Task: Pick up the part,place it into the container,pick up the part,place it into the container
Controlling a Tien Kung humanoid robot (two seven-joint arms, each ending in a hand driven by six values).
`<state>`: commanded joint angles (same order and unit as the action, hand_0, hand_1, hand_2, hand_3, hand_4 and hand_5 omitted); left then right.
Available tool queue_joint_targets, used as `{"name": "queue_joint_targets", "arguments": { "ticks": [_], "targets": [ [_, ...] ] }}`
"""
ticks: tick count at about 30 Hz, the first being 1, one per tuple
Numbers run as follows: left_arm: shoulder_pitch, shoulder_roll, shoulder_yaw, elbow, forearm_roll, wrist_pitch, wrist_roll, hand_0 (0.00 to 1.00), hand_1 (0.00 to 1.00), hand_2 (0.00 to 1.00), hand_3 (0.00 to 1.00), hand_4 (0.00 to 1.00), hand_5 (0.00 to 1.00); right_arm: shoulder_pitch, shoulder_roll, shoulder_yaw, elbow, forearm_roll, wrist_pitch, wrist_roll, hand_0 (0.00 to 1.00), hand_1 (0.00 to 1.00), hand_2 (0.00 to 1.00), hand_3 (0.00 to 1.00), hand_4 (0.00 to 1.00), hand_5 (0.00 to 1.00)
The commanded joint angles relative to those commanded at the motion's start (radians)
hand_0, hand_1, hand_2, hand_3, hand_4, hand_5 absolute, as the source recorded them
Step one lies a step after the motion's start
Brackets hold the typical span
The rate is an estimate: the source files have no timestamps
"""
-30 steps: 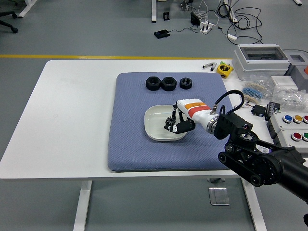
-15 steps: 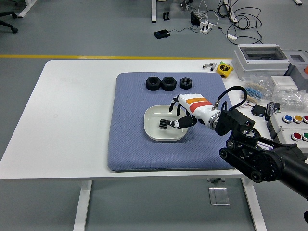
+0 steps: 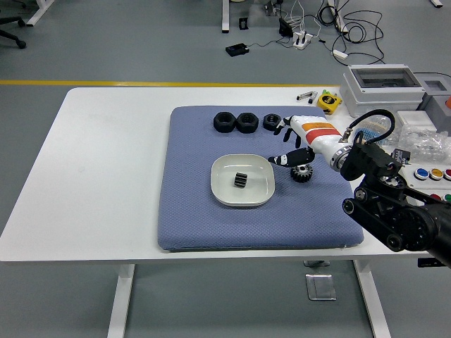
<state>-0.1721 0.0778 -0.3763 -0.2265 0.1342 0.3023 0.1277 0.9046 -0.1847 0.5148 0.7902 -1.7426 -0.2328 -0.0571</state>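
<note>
One part (image 3: 239, 180) is lying in the container (image 3: 223, 190); the right robot hand (image 3: 294, 144), fingers spread and empty, is hovering right of the container, above the next gear (image 3: 303, 172).

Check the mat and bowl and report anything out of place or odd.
Nothing stands out. One gear lies inside the white bowl, another gear lies on the blue mat by the open right robot hand, and three nuts sit in a row.

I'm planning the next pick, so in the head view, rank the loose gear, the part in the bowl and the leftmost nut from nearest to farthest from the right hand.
1. Loose gear: on the mat, just below the right hand.
2. Part in the bowl: left and nearer the table's front.
3. Leftmost nut: far row, farthest left.
</note>
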Motion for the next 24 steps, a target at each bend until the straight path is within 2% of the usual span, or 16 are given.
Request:
{"name": "queue_joint_targets", "arguments": {
  "ticks": [2,3,8,9,12,14,15,21,22,24],
  "targets": [
    [0.001,-0.001,-0.002,0.000,0.002,0.000,0.001,0.521,0.542,0.657,0.592,0.588,0.555,0.001,0.000,-0.020,-0.034,0.018,0.002,0.003,0.483,0.594,0.680,0.655,0.986,0.406],
    [0.001,-0.001,-0.003,0.000,0.002,0.000,0.002,0.525,0.542,0.656,0.592,0.587,0.553,0.000,0.000,-0.024,-0.044,0.022,0.004,0.003,0.690,0.719,0.768,0.773,0.993,0.391],
    [0.004,-0.003,0.000,-0.001,-0.004,0.000,0.000,0.525,0.542,0.656,0.592,0.587,0.553,-0.015,-0.008,-0.042,-0.070,0.029,0.026,0.001,0.690,0.719,0.768,0.773,0.993,0.391],
    [0.004,-0.004,0.000,-0.001,-0.005,0.000,0.000,0.529,0.544,0.656,0.591,0.585,0.552,-0.016,-0.008,-0.049,-0.073,0.031,0.025,0.003,0.676,0.712,0.755,0.775,0.963,0.378],
    [0.003,-0.004,0.002,-0.002,-0.007,-0.001,-0.001,0.529,0.544,0.656,0.591,0.585,0.552,-0.016,-0.006,-0.069,-0.081,0.036,0.020,0.004,0.676,0.712,0.755,0.775,0.963,0.378],
    [0.002,-0.005,0.000,-0.002,-0.004,-0.001,0.001,0.529,0.544,0.656,0.591,0.585,0.552,-0.015,-0.001,-0.081,-0.087,0.040,0.019,0.006,0.676,0.712,0.755,0.775,0.963,0.378],
    [0.002,-0.005,0.000,-0.002,-0.003,-0.001,0.001,0.530,0.546,0.656,0.592,0.585,0.552,-0.015,0.002,-0.085,-0.091,0.046,0.015,0.008,0.643,0.690,0.730,0.744,0.940,0.374],
    [0.001,-0.006,0.000,-0.004,-0.001,-0.002,0.003,0.530,0.546,0.656,0.592,0.585,0.552,-0.011,0.034,-0.118,-0.164,0.116,-0.009,0.010,0.643,0.690,0.730,0.744,0.940,0.374],
    [0.000,-0.006,-0.001,-0.004,-0.001,-0.002,0.003,0.531,0.549,0.657,0.592,0.586,0.552,-0.011,0.036,-0.124,-0.173,0.125,-0.010,0.011,0.614,0.673,0.715,0.698,0.897,0.374],
    [0.000,-0.006,-0.001,-0.005,0.000,-0.002,0.003,0.531,0.549,0.657,0.592,0.586,0.552,-0.009,0.040,-0.138,-0.192,0.140,-0.009,0.013,0.614,0.673,0.715,0.698,0.897,0.374]
  ]
}}
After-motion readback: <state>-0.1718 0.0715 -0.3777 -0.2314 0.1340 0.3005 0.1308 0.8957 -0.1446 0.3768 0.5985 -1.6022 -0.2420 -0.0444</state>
